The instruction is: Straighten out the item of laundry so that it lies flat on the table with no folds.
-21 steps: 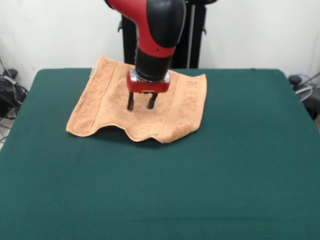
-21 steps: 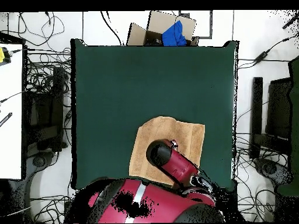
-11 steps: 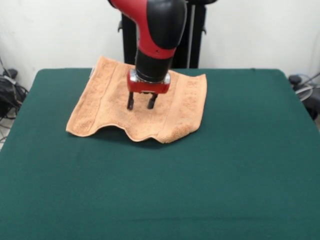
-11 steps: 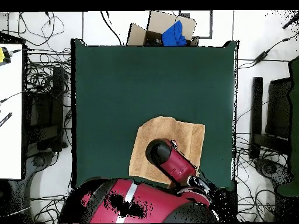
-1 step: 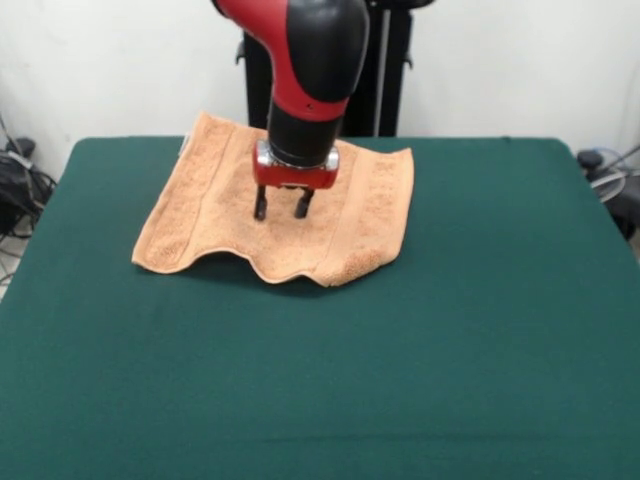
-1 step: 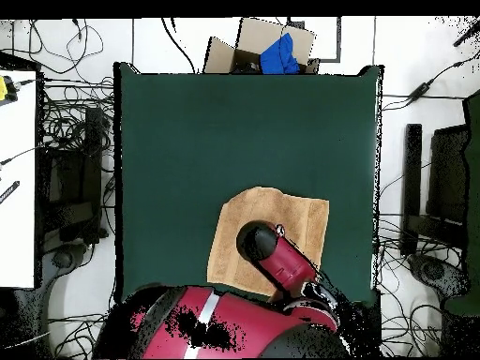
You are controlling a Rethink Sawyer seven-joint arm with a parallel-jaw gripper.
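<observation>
My gripper (image 5: 280,208) hangs over the middle of the towel (image 5: 215,195), its two dark fingers (image 5: 261,205) spread apart with a clear gap between them and nothing held; I cannot tell from the front whether the tips just touch the cloth or stop a little above it. The towel sits at the end of the table (image 5: 420,350) nearest my base, near the edge, and from overhead it shows as a roughly square tan patch (image 6: 305,220) partly hidden under my arm (image 6: 281,262), with most of the green surface bare beyond it. I judge the job to be mostly done but not finished: the towel is opened out to something like its full spread, with no layer doubled over another that I can see, and the woven band (image 5: 378,200) on one side runs fairly straight. What is left is along the edge facing the camera across the table, which is wavy: it rises in a hump or two, with a dark shadow beneath where the cloth stands off the felt, and the corner (image 5: 335,275) looks thick and slightly curled. The far edge by my base also seems a little lifted, though my arm hides part of it. So I still need to draw that rippled edge outward until it lies flat, and probably smooth the corner as well.
</observation>
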